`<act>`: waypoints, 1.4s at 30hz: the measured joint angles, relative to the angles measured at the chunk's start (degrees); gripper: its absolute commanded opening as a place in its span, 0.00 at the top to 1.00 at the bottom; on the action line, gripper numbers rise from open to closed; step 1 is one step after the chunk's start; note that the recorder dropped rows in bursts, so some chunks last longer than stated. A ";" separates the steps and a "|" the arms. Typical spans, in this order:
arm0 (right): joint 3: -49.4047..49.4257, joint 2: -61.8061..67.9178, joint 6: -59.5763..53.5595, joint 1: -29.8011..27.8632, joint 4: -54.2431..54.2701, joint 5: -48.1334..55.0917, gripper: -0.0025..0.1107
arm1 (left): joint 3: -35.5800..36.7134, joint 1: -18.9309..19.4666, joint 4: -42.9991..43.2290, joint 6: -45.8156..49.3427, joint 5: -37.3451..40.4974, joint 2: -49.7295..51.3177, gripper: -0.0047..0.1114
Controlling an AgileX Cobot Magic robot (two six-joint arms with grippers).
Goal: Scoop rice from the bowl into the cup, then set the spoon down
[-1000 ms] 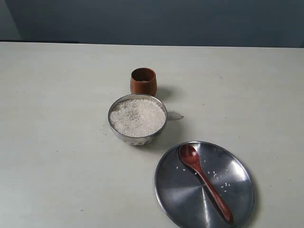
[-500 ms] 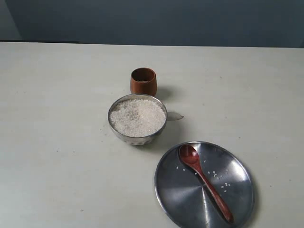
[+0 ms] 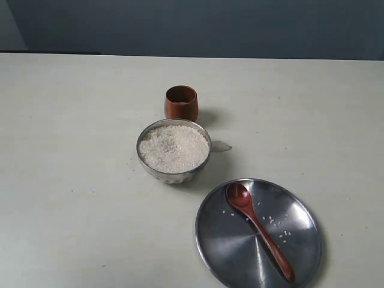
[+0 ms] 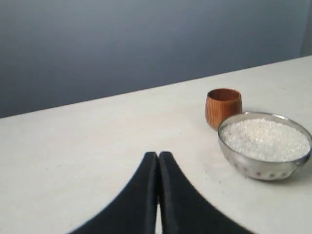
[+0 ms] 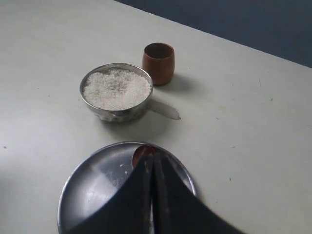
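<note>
The spoon (image 3: 259,230) lies nearest, on the steel plate (image 3: 225,255); it is best gripped along its thin handle, head kept level. Beyond, the rice (image 3: 174,148) fills the bowl (image 3: 174,175), with the cup (image 3: 181,103) just behind. The right gripper (image 5: 153,158) is closed on nothing. The left gripper (image 4: 158,157) is likewise closed and empty.

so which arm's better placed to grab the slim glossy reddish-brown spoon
Right, probably: the right gripper faces the flat steel plate, tips still well away from the spoon head. The left gripper has no spoon in view.
</note>
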 measured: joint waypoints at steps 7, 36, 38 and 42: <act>0.00 0.00 0.00 0.00 0.00 0.00 0.98 | 4.36 0.00 9.00 -0.49 1.18 0.00 0.96; 0.00 0.00 0.00 0.00 0.00 0.00 0.98 | 5.99 0.00 9.32 -0.71 2.10 0.00 0.96; 0.00 0.00 0.00 0.00 0.00 0.00 0.98 | 5.99 0.00 9.32 -0.71 2.10 0.00 0.96; 0.00 0.00 0.00 0.00 0.00 0.00 0.98 | 5.99 0.00 9.82 -0.71 1.02 0.00 0.96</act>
